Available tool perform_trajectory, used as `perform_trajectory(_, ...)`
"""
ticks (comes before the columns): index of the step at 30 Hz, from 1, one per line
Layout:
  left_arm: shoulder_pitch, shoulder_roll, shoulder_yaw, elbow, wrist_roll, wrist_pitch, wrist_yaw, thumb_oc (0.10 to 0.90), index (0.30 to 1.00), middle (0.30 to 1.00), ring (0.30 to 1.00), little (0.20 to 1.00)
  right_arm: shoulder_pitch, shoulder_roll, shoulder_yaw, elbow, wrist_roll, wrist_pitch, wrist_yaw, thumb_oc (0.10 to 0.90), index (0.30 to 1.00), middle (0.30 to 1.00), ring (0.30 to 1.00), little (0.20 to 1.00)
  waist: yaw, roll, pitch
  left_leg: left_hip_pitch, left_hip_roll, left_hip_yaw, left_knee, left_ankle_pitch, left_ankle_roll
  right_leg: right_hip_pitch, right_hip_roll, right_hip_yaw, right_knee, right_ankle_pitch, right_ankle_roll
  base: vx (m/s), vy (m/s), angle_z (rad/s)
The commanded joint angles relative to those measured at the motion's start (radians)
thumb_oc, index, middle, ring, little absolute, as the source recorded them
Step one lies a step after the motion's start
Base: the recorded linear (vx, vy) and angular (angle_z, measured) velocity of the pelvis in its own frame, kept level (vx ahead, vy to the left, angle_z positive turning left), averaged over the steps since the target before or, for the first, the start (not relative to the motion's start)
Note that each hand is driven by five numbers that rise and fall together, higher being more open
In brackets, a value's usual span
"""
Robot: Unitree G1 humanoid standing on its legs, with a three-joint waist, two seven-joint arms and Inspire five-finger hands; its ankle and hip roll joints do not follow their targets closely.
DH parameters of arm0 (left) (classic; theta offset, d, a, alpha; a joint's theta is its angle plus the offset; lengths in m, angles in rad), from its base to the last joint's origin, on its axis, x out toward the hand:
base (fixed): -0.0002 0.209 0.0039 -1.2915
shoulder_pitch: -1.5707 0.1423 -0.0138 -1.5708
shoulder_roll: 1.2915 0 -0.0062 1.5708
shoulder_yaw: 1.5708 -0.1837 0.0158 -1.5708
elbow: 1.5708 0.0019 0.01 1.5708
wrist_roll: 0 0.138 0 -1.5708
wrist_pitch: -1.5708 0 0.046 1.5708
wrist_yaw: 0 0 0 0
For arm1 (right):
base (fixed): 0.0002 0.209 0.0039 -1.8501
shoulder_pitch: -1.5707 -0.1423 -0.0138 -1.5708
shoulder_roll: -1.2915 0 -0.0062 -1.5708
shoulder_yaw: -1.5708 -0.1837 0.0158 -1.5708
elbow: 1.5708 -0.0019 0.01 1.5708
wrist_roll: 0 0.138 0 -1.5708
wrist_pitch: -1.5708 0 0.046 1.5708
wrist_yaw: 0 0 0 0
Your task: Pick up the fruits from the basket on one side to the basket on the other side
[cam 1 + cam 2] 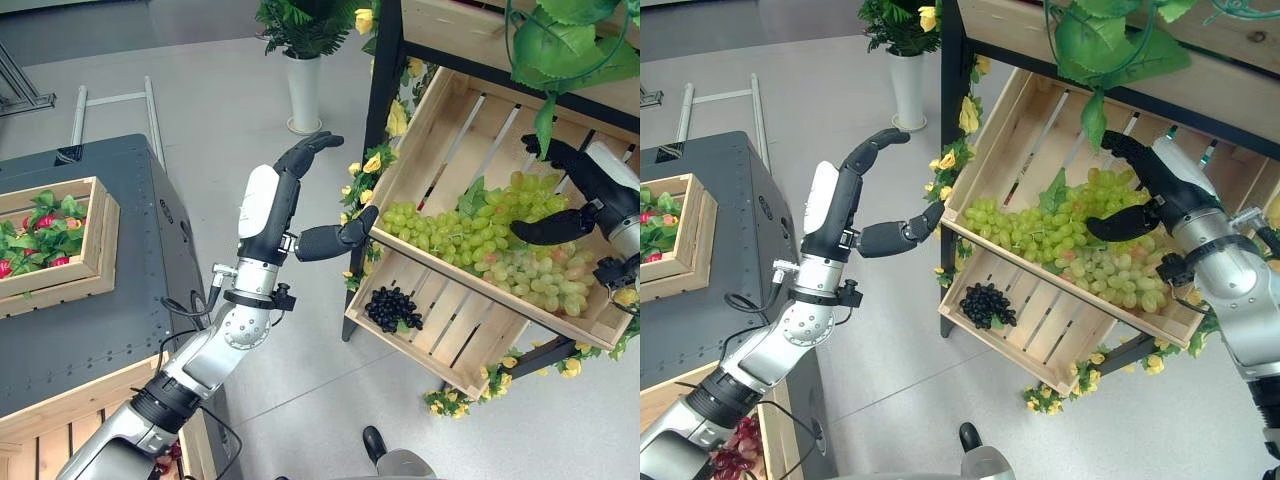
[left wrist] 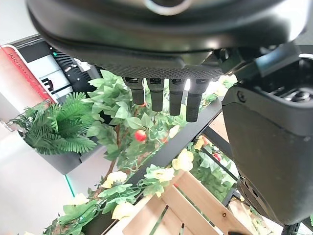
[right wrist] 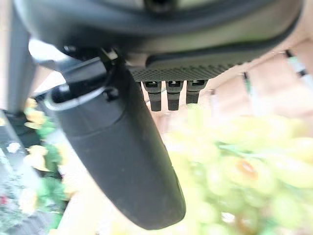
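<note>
I see my right hand (image 1: pixel 1160 185) spread open over the green grapes (image 1: pixel 1070 240) in the upper crate (image 1: pixel 440 130), left hand (image 1: pixel 290 195) open beside the crate's corner, black grapes (image 1: pixel 392 308) in the lower crate (image 1: pixel 450 330)

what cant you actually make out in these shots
- Green grapes in the right wrist view: blurred, so contact with the right hand is unclear.
- Upper crate: its far side is cut off by the left eye view's edge.
- Dark grapes: too small to count.
- Left hand: open, holding nothing.
</note>
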Motion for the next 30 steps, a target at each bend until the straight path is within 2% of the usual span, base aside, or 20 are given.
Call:
perform_trajectory(1, -0.131, 0.027, 0.050, -0.038, 0.042, -0.107, 0.035, 0.800, 0.900, 0.900, 0.900, 0.900, -0.065, -0.041, -0.131, -0.079, 0.181, -0.102, -0.088, 0.800, 0.900, 0.900, 0.900, 0.900, 0.018, -0.007, -0.093, 0.032, -0.006, -0.042, 0.009, -0.110, -0.002, 0.008, 0.100, -0.042, 0.001, 0.002, 0.005, 0.00, 0.000, 0.00)
perform_trajectory(6, -0.115, 0.014, 0.074, -0.026, 0.052, -0.131, 0.038, 0.800, 0.900, 0.900, 0.900, 0.900, -0.035, 0.072, -0.149, -0.158, 0.239, -0.116, -0.089, 0.800, 0.900, 0.900, 0.900, 0.900, 0.030, 0.003, -0.090, 0.033, -0.011, -0.057, 0.009, -0.113, 0.003, 0.014, 0.095, -0.049, 0.001, -0.004, 0.002, -0.01, 0.034, -0.01)
perform_trajectory(9, -0.105, 0.007, 0.087, -0.017, 0.058, -0.135, 0.043, 0.800, 0.900, 0.900, 0.900, 0.900, -0.052, 0.118, -0.139, -0.183, 0.267, -0.158, -0.096, 0.800, 0.900, 0.900, 0.900, 0.900, 0.038, 0.007, -0.092, 0.035, -0.012, -0.064, 0.009, -0.113, 0.005, 0.019, 0.090, -0.055, 0.001, -0.007, 0.001, 0.01, 0.034, 0.00)
perform_trajectory(10, -0.095, -0.005, 0.098, -0.008, 0.067, -0.137, 0.046, 0.800, 0.900, 0.900, 0.900, 0.900, -0.060, 0.161, -0.146, -0.215, 0.302, -0.170, -0.088, 0.800, 0.900, 0.900, 0.900, 0.900, 0.047, 0.012, -0.093, 0.034, -0.015, -0.077, 0.009, -0.114, 0.005, 0.024, 0.087, -0.060, 0.001, -0.010, 0.000, 0.00, 0.000, 0.00)
perform_trajectory(17, -0.051, -0.039, 0.137, 0.017, 0.133, -0.147, 0.088, 0.800, 0.900, 0.900, 0.900, 0.900, -0.051, 0.300, -0.124, -0.294, 0.414, -0.131, -0.046, 0.800, 0.900, 0.900, 0.900, 0.900, 0.074, 0.020, -0.086, 0.028, -0.028, -0.108, 0.009, -0.111, 0.010, 0.034, 0.072, -0.088, 0.001, -0.013, -0.003, -0.01, 0.014, 0.03)
perform_trajectory(18, -0.040, -0.046, 0.150, 0.025, 0.148, -0.146, 0.105, 0.800, 0.900, 0.900, 0.900, 0.900, -0.058, 0.354, -0.094, -0.300, 0.456, -0.130, -0.043, 0.800, 0.900, 0.900, 0.900, 0.900, 0.092, 0.023, -0.085, 0.025, -0.033, -0.125, 0.009, -0.109, 0.012, 0.038, 0.067, -0.101, 0.001, -0.016, -0.007, 0.00, 0.000, 0.00)
perform_trajectory(22, -0.034, -0.061, 0.155, 0.048, 0.184, -0.141, 0.134, 0.800, 0.900, 0.900, 0.900, 0.900, -0.079, 0.446, -0.033, -0.301, 0.432, -0.144, -0.065, 0.800, 0.900, 0.900, 0.900, 0.900, 0.127, 0.024, -0.085, 0.004, -0.044, -0.174, 0.009, -0.094, 0.014, 0.040, 0.058, -0.131, 0.001, -0.011, -0.015, -0.02, -0.023, 0.12)
perform_trajectory(24, -0.035, -0.063, 0.156, 0.055, 0.201, -0.120, 0.155, 0.800, 0.900, 0.900, 0.900, 0.900, -0.094, 0.484, -0.004, -0.294, 0.386, -0.144, -0.092, 0.800, 0.900, 0.900, 0.900, 0.900, 0.142, 0.027, -0.082, -0.001, -0.049, -0.193, 0.009, -0.090, 0.014, 0.043, 0.053, -0.146, 0.001, -0.012, -0.018, 0.01, -0.025, 0.29)
perform_trajectory(27, -0.030, -0.066, 0.167, 0.071, 0.212, -0.076, 0.186, 0.800, 0.900, 0.900, 0.900, 0.900, -0.107, 0.523, 0.039, -0.290, 0.400, -0.137, -0.054, 0.800, 0.900, 0.900, 0.900, 0.900, 0.162, 0.032, -0.075, -0.006, -0.056, -0.216, 0.009, -0.083, 0.016, 0.048, 0.049, -0.165, 0.001, -0.013, -0.025, 0.02, -0.025, 0.26)
perform_trajectory(30, 0.022, -0.058, 0.219, 0.081, 0.245, -0.046, 0.189, 0.800, 0.900, 0.900, 0.900, 0.900, -0.083, 0.562, 0.082, -0.307, 0.446, -0.115, -0.008, 0.800, 0.900, 0.900, 0.900, 0.900, 0.195, 0.037, -0.066, -0.008, -0.063, -0.231, 0.009, -0.076, 0.015, 0.061, 0.042, -0.192, 0.001, -0.020, -0.033, 0.05, -0.029, 0.34)
